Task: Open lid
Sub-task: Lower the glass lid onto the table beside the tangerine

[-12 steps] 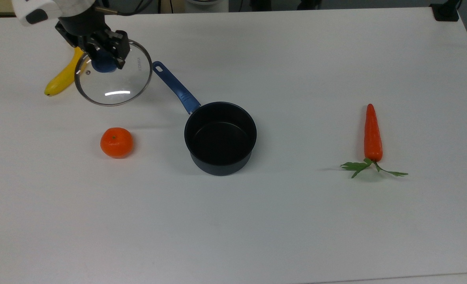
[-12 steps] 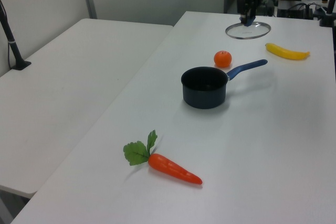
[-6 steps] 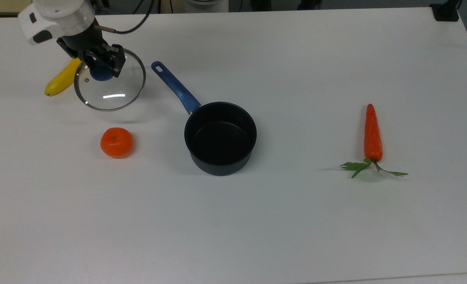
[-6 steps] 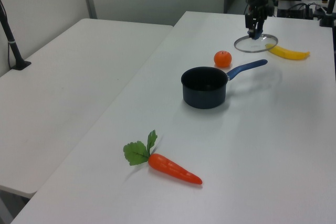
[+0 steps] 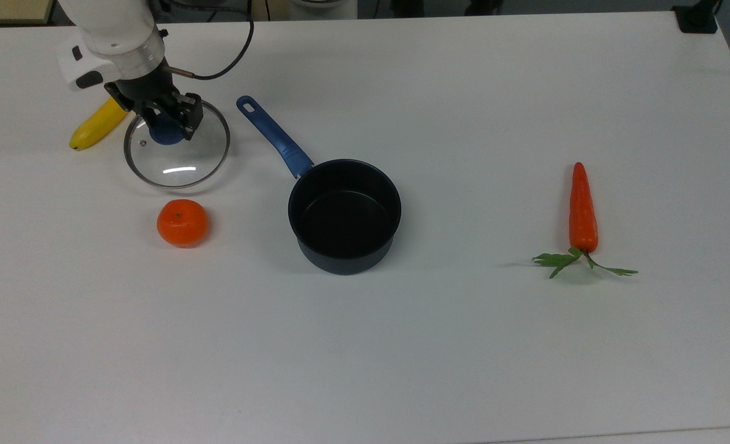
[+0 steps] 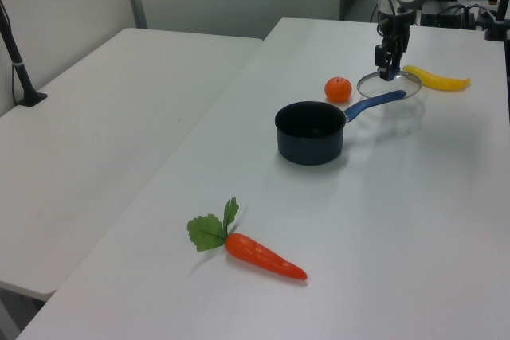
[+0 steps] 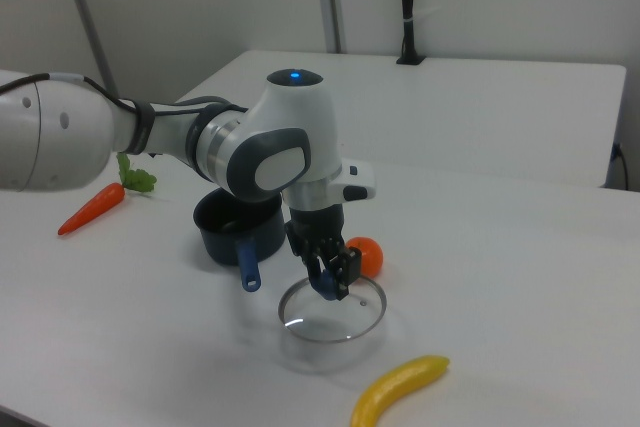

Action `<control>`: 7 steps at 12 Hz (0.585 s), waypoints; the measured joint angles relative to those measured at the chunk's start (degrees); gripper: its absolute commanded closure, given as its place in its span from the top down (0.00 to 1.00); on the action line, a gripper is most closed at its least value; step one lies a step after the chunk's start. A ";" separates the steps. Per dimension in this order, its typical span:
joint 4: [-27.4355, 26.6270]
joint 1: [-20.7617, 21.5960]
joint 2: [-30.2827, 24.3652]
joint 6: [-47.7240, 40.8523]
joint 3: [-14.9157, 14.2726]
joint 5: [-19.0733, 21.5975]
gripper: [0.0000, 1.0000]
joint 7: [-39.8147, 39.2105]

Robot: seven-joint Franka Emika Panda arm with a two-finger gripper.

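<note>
The glass lid [image 5: 177, 145] is held by its blue knob [image 5: 166, 132], which is pinched between the fingers of the gripper [image 5: 170, 120]; compared with a second ago, the lid has been brought lower and is now seen level and close to the white table [image 5: 463, 345], where before it was carried higher and tilted in the top view. In the top view the lid is found at the top view's left, between the banana [image 5: 96, 123] and the long blue handle of the dark saucepan [image 5: 344, 214], with the tangerine [image 5: 182, 222] just below it. A shift toward the saucepan handle is noted in the left view, where the lid [image 6: 389, 83] now lies next to the banana [image 6: 437, 79] and the tangerine [image 6: 339, 89]. In the right view the lid [image 7: 332, 311] is seen beneath the gripper [image 7: 334, 272], in front of the saucepan [image 7: 238, 225]. The saucepan stands open and uncovered, well apart from the carrot [image 5: 583, 209], and neither has been moved
</note>
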 measured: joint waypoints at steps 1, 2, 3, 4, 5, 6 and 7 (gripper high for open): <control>-0.21 0.00 0.06 0.03 0.00 0.00 0.35 0.00; -0.38 0.00 0.10 0.04 0.00 0.00 0.35 0.00; -0.52 0.00 0.14 0.04 0.00 0.00 0.35 0.00; -0.74 0.01 0.16 0.04 0.00 0.00 0.35 0.00; -0.98 0.04 0.21 0.04 0.00 0.00 0.35 0.00; -1.21 0.09 0.33 0.04 0.02 0.00 0.35 0.00; -1.34 0.12 0.62 0.04 0.08 0.00 0.35 0.00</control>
